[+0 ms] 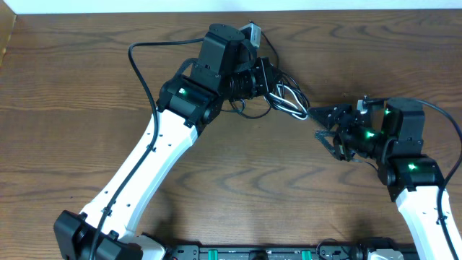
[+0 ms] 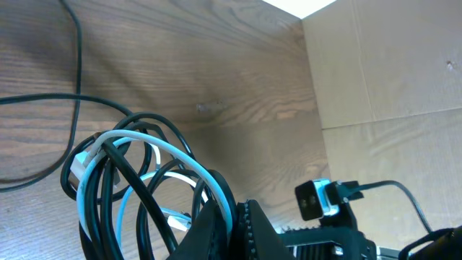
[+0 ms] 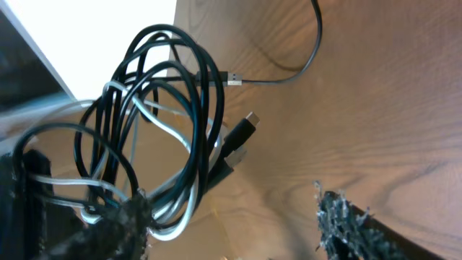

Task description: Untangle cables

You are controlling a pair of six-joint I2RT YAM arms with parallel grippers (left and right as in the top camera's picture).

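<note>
The cables (image 1: 289, 101), black loops plus a white one, hang at far centre, left fingers (image 2: 213, 227) clenched on the bundle, probably to lift it off the table (image 1: 86, 87) so strands separate. The right fingers (image 1: 328, 114) sit just right of it, spread and holding nothing, likely lining up on one loop. Grip point is hidden by the left arm (image 1: 144, 166), and I can't tell knotted from merely nested.
</note>
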